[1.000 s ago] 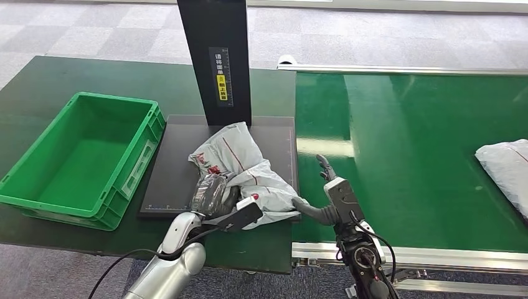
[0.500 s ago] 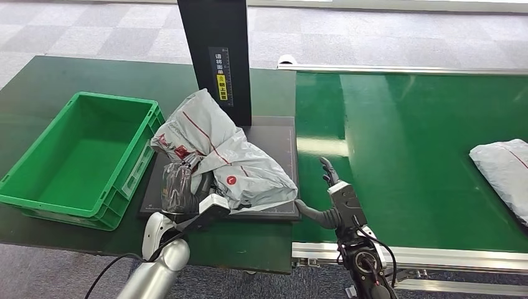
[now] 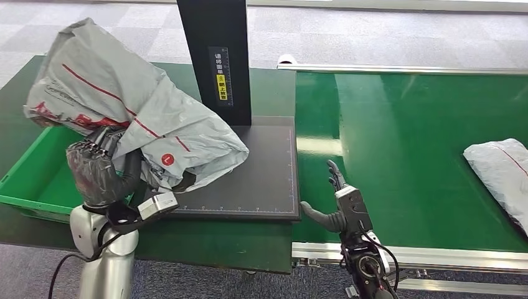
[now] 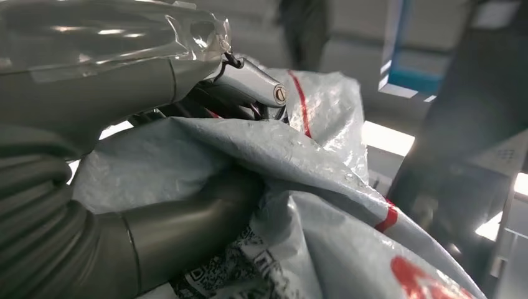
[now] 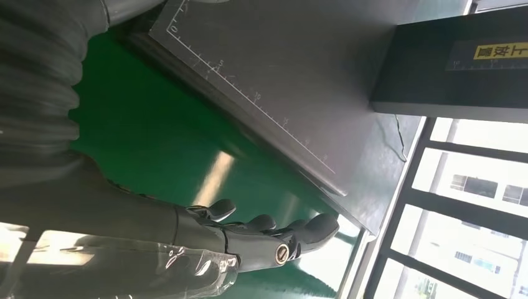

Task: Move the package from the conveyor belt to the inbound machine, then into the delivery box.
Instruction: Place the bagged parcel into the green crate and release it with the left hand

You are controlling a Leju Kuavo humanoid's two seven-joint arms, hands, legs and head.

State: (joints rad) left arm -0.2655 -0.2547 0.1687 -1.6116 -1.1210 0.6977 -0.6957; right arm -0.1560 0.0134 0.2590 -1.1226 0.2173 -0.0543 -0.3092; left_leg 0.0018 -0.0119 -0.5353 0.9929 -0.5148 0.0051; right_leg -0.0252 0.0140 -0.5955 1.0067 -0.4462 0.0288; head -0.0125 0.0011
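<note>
Left hand (image 3: 99,177) grips the grey poly mailer (image 3: 137,118) by bunched film, bag billowing above it over the green crate (image 3: 28,187): soft, light, slippery, best grabbed mid-fold; right hand (image 3: 345,205) idle, fingers spread.

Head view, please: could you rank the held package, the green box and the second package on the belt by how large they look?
1. Held package, raised nearer the camera, which inflates it.
2. Green box, partly hidden.
3. Second package.

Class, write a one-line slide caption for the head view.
Left hand holds the grey package above the green box; right hand open beside the scanner plate.
</note>
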